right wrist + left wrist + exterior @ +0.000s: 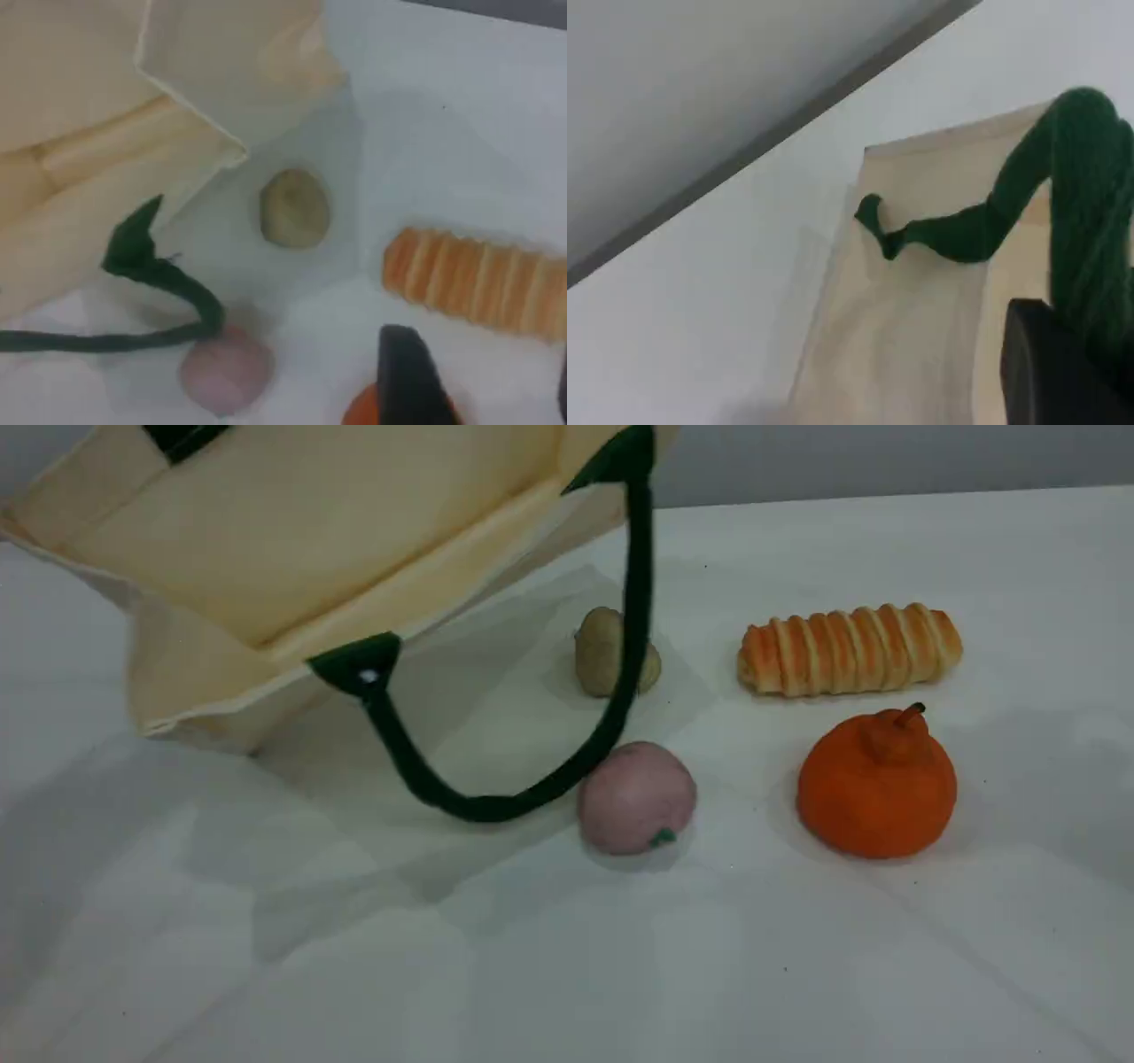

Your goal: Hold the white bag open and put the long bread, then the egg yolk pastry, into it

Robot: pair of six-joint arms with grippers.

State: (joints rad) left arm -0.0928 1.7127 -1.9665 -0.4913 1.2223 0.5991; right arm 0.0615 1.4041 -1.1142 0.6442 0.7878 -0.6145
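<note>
The pink ball (636, 797) and orange fruit (877, 784) lie nearest on the table (567, 974), with the long bread (850, 651) just behind the fruit and the egg yolk pastry (602, 651) behind the bag's dangling handle (620, 717). The left gripper (1063, 363) is clamped on the other handle (1090, 204), which holds the white bag (292, 558) lifted with its mouth gaping. The right gripper (483, 398) hovers part-open and empty. It should probably straddle the bread's middle across its short width, clear of the fruit.
</note>
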